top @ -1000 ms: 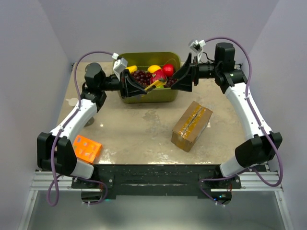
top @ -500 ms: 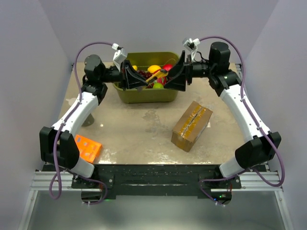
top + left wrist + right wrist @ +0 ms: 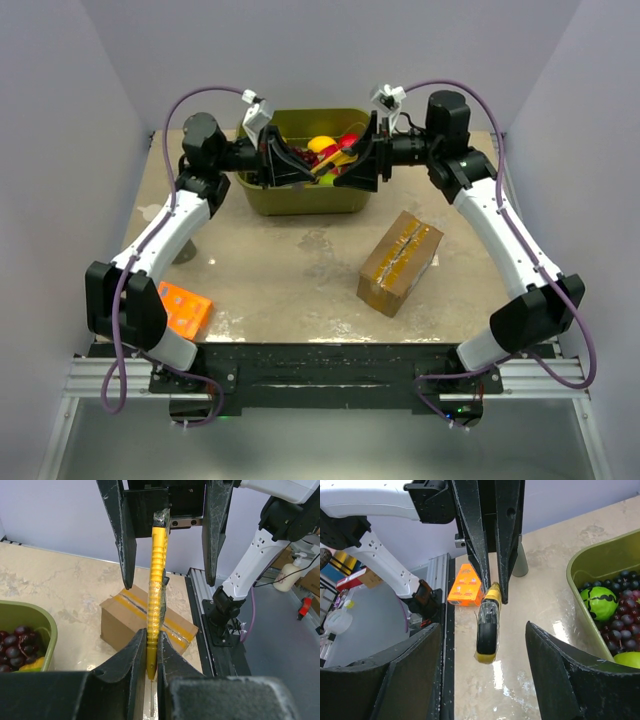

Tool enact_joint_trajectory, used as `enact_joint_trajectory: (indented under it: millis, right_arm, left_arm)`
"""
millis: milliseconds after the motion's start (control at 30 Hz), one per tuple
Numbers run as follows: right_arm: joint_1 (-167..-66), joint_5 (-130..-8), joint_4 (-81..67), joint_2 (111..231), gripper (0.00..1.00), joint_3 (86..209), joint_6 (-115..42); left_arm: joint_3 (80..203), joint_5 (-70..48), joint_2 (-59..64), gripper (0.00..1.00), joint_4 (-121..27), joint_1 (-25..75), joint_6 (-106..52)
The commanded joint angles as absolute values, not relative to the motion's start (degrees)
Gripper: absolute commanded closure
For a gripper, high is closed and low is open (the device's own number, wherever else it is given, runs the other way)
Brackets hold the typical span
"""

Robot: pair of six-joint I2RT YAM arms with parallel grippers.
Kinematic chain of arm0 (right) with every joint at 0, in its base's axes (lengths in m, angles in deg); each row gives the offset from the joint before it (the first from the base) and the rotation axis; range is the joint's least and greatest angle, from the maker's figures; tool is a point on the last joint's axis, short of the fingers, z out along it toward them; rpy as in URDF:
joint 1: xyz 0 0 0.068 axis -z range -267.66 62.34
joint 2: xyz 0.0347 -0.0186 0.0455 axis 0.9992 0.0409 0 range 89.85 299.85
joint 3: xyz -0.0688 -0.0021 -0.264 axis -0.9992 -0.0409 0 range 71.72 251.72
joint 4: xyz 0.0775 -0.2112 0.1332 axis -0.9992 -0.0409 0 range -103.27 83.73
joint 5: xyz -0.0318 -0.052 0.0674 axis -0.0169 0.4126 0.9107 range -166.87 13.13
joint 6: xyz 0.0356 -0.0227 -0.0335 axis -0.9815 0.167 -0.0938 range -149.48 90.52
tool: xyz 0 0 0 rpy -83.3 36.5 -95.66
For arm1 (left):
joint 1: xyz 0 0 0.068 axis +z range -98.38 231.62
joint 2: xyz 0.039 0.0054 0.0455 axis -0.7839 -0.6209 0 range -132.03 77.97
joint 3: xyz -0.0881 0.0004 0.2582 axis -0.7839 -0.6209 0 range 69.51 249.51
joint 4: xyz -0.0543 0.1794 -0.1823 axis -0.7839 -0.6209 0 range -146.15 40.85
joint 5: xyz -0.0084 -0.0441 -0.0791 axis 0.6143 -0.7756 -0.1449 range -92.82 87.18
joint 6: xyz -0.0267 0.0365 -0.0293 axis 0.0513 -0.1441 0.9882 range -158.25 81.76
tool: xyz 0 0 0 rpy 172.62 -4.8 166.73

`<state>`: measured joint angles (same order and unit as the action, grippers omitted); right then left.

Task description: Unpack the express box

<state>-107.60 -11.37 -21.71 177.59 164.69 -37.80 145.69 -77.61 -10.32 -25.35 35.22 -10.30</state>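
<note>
The express box (image 3: 400, 262), brown cardboard with glossy tan tape along its top seam, lies diagonally on the table at right of centre; it also shows in the left wrist view (image 3: 120, 622). My left gripper (image 3: 303, 168) is shut on a yellow utility knife (image 3: 335, 160) and holds it in the air over the green bin. In the left wrist view the jaws (image 3: 151, 641) pinch the knife's ribbed handle (image 3: 157, 580). My right gripper (image 3: 352, 170) is open, its fingers either side of the knife's black-and-yellow end (image 3: 487, 627) without touching it.
A green bin (image 3: 300, 197) with grapes and other toy fruit stands at the back centre. A flat orange box (image 3: 180, 308) lies at the front left, near the table edge. A grey cone-shaped post (image 3: 520, 565) stands at the left side.
The left gripper has risen and moved slightly toward the back, over the bin. The right gripper has closed in on the left, so its open fingers now flank the knife's end.
</note>
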Motion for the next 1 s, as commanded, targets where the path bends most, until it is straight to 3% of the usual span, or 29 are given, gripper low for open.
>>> enact_joint_trajectory:
  millis: [0,833,967]
  right_arm:
    - [-108.6,-10.8,-20.8,177.7,0.32,167.3,-35.8]
    - [-110.4,-10.1,-19.3,179.7,0.64,168.1,-36.5]
    - [-110.3,-9.8,-19.3,179.9,0.73,168.1,-36.7]
  left_arm:
    - [148.2,-78.3,-10.6,1.00,-22.8,34.7,-8.5]
    - [149.8,-77.7,-12.7,1.00,-23.0,32.4,-7.8]
    - [150.2,-77.7,-13.2,1.00,-23.1,32.3,-7.9]
